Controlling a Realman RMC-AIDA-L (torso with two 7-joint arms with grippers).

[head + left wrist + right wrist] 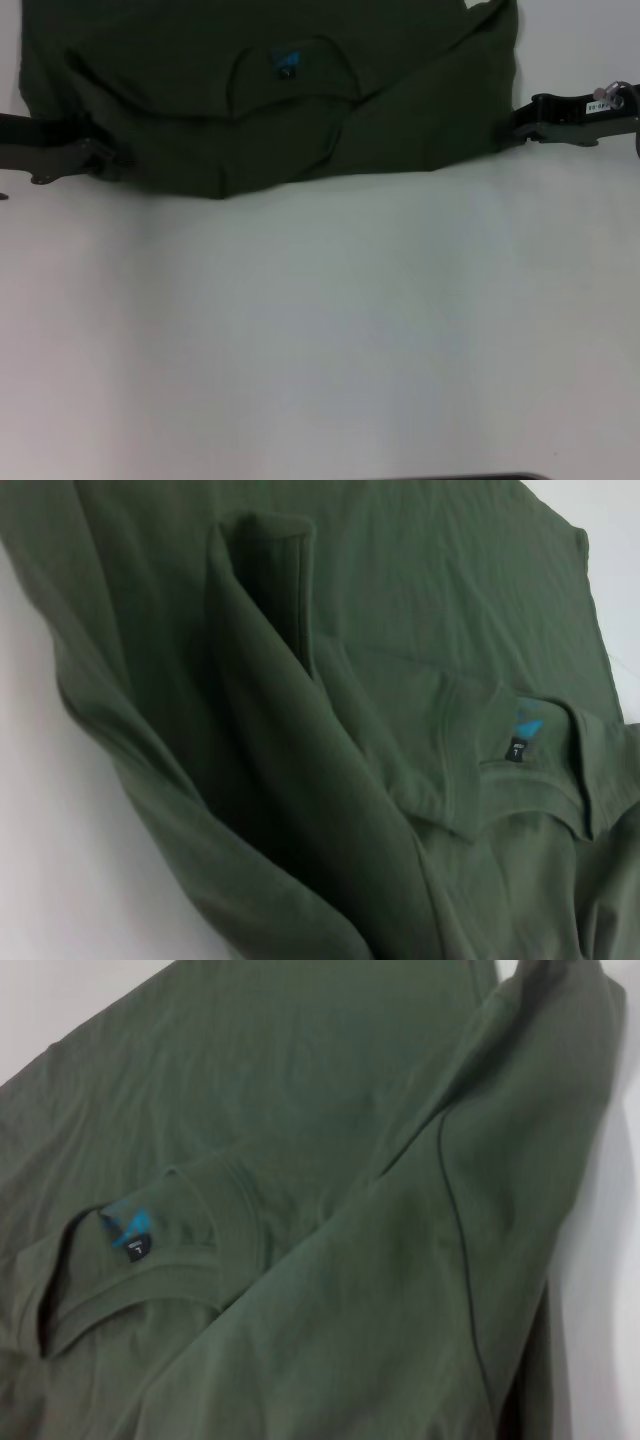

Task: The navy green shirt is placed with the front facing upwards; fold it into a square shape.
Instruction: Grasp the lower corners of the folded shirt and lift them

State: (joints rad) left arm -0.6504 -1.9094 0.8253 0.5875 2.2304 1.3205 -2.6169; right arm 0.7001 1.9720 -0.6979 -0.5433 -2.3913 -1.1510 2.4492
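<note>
The left gripper [105, 155] meets the navy green shirt's [280, 110] left edge on the white table [330, 330]; the right gripper [515, 125] meets its right edge. The left one grips cloth; whether the right one does, I cannot tell.

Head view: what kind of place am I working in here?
Probably a lab or test bench for folding clothes, not a home. A plain white table holds only a dark green shirt, with the left end effector and right end effector at its two sides.
</note>
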